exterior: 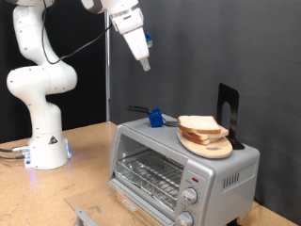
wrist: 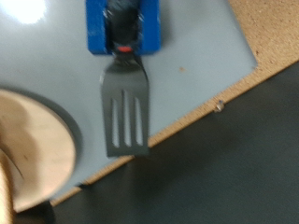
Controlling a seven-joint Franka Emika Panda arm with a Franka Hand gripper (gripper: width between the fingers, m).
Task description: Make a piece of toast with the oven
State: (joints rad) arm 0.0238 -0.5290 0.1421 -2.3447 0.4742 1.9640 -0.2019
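Note:
The silver toaster oven [exterior: 179, 169] stands at the exterior view's lower right, its wire rack [exterior: 150, 174] showing at the front and two knobs [exterior: 189, 196] beside it. Two pale bread slices [exterior: 200, 125] lie stacked on a round wooden board [exterior: 209, 146] on the oven's top. My gripper [exterior: 146, 64] hangs high above the oven's left end and holds nothing. No fingers show in the wrist view, which looks down on the oven's grey top [wrist: 196, 65] and the board's edge [wrist: 37, 140].
A black spatula [wrist: 124, 107] sticks out of a blue holder [wrist: 126, 23] on the oven top, also seen in the exterior view [exterior: 153, 117]. A black stand [exterior: 229, 113] rises behind the board. The arm's white base [exterior: 45, 141] stands on the wooden table [exterior: 89, 174] at left.

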